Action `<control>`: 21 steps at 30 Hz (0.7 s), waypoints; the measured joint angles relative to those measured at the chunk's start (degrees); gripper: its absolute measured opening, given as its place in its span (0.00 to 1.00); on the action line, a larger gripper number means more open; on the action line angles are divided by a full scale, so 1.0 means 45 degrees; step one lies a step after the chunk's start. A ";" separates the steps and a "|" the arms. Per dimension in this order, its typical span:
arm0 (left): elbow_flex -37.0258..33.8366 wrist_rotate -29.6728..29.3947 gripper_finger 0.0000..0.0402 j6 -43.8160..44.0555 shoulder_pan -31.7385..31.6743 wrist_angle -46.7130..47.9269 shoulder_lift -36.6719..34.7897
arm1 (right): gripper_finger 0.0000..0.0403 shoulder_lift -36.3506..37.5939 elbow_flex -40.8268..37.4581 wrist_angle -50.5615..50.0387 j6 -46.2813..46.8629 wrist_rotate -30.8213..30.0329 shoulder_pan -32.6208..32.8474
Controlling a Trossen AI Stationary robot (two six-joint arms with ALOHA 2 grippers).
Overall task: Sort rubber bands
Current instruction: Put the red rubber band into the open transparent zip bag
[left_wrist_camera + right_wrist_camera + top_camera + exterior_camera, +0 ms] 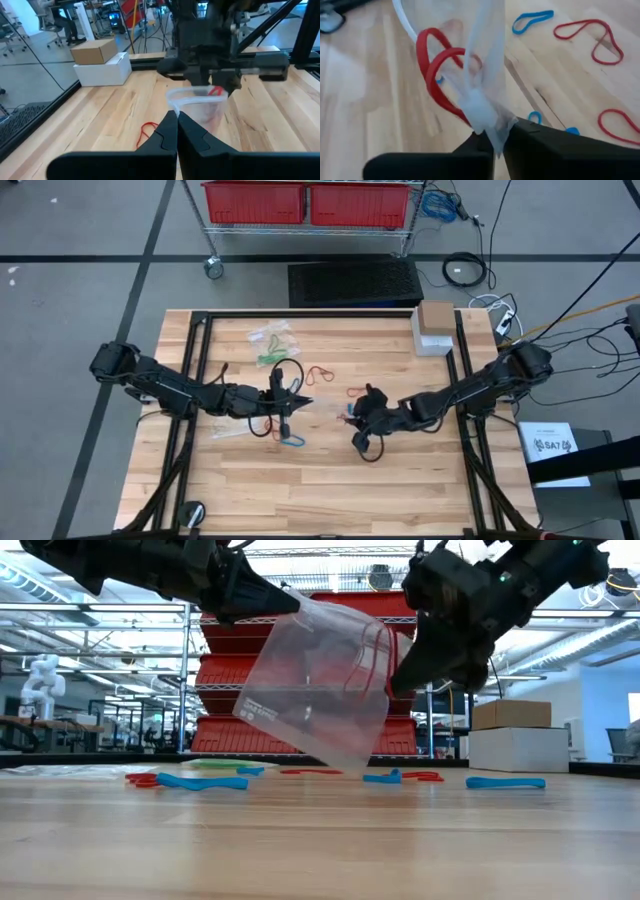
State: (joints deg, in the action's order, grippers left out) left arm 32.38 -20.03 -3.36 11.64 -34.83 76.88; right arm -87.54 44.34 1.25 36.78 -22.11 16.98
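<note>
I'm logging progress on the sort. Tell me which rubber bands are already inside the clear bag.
The red rubber bands are only partly inside, two loops hanging over the rim of the clear bag that the left gripper and right gripper hold up. Other red bands and the blue bands lie on the table.

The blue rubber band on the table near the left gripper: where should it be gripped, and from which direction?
Pinch the blue rubber band at one narrow end, from straight above, since it lies flat on the wood as a long loop. The left gripper and right gripper both hold the clear bag, so one probably must release first.
</note>
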 joint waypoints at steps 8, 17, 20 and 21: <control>0.0000 -0.0033 0.00 0.0107 0.0000 0.0389 0.0000 | 0.01 0.1100 0.0000 -0.0036 0.0655 0.0667 0.0003; 0.0000 -0.0942 0.00 0.0000 -0.0010 0.0763 0.0000 | 0.02 0.1411 0.0005 -0.0624 0.0849 0.1629 -0.0037; 0.0000 -0.0942 0.00 -0.0005 -0.0005 0.0758 0.0000 | 0.07 0.1411 0.0005 -0.1108 0.0289 0.1603 -0.0109; 0.0000 -0.0942 0.00 -0.0005 -0.0005 0.0758 0.0000 | 0.09 0.1411 0.0005 -0.1211 0.0131 0.1599 -0.0122</control>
State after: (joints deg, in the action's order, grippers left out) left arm 32.38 -24.27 -3.38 11.62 -31.42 76.88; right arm -81.19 44.36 -4.20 37.37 -14.91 16.43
